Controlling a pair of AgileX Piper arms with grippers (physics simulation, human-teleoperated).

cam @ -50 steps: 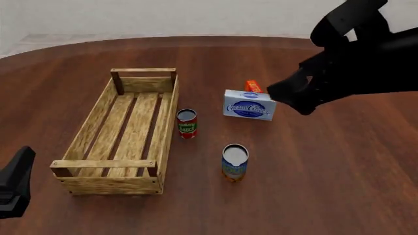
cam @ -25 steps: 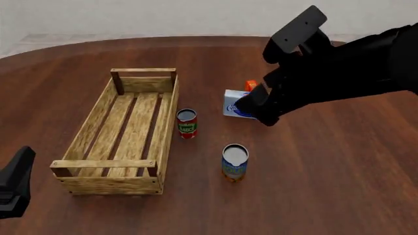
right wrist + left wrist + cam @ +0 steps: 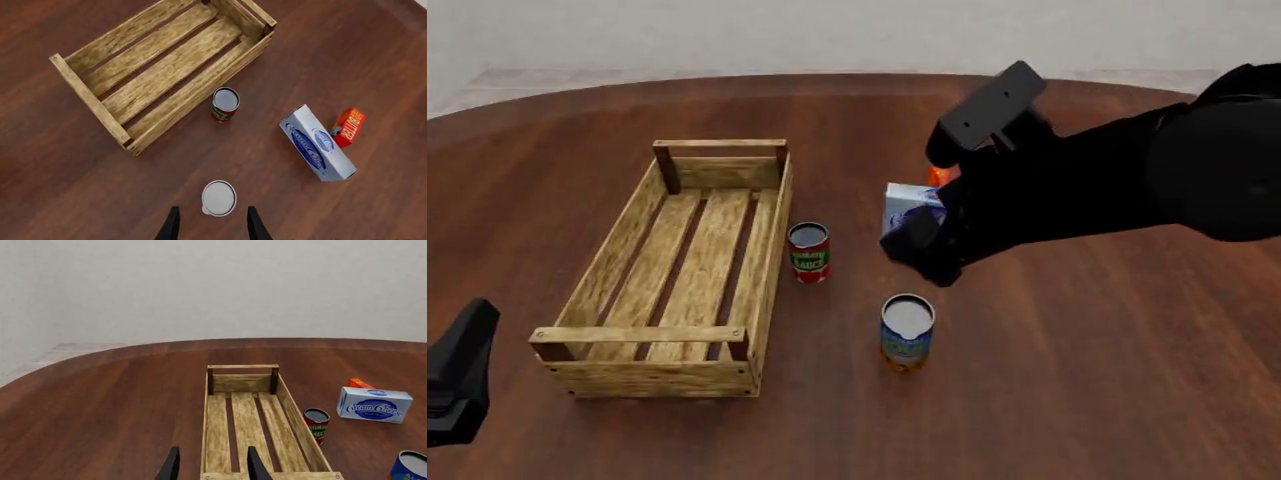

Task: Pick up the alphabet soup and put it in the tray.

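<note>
The alphabet soup (image 3: 908, 332) is stood upright on the brown wooden desk (image 3: 1094, 380), in front of the other goods and well to the right of the tray (image 3: 681, 268), free of any grip. In the right wrist view its silvery lid (image 3: 219, 198) is seen from above, lying just ahead of the two dark fingertips of the right hand (image 3: 209, 226), which are spread wider than the can and hold nothing. In the front view the right hand (image 3: 918, 255) is carried above the desk, just behind and above the can, at the end of a bulky black arm (image 3: 1121, 185) that comes in from the right. Between the soup and the tray a red-and-green can (image 3: 809, 252) is stood upright, close beside the crate's right wall. A white and blue cream cheese box (image 3: 317, 149) is placed behind the soup, with a small orange box (image 3: 348, 126) just beyond it; both are partly covered by the arm in the front view. The tray is laid lengthwise on the desk's left half, its slatted floor bare. The left hand (image 3: 209, 468) is held low to the left of the near end of the tray, its fingertips spread and gripping nothing.
</note>
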